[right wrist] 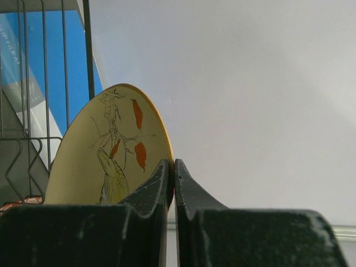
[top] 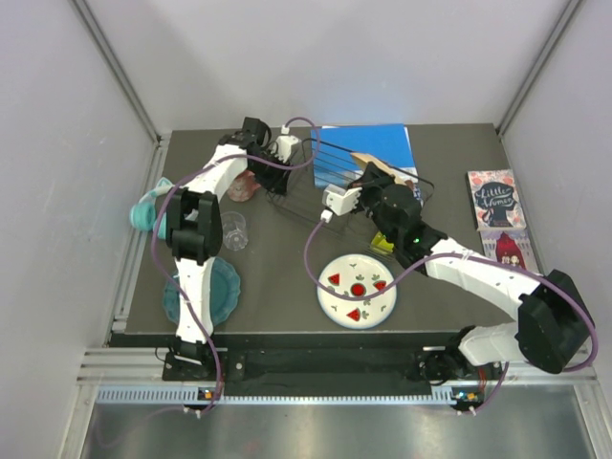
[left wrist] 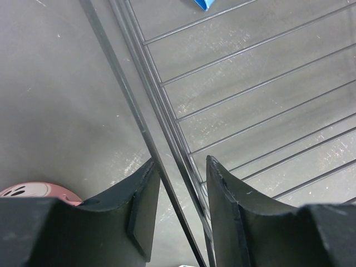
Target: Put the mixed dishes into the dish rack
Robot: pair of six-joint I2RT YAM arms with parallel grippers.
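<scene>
The black wire dish rack [top: 316,191] stands at the table's back middle. My right gripper [top: 368,179] is over the rack, shut on the rim of the peach bird-pattern plate [right wrist: 111,156], which it holds on edge; its fingers [right wrist: 161,183] pinch the rim. My left gripper [top: 285,151] is at the rack's left rim, open, its jaws straddling the rim wire [left wrist: 167,139] without closing on it. The pink mug [top: 244,186] stands left of the rack. The clear cup [top: 234,229], teal scalloped plate [top: 201,292], watermelon plate [top: 357,290] and yellow-green bowl [top: 382,244] are on the table.
A blue book [top: 368,148] lies under the rack's far side. Teal headphones [top: 148,210] lie at the left edge. Another book [top: 492,199] lies at the right. Grey walls close in the table on three sides.
</scene>
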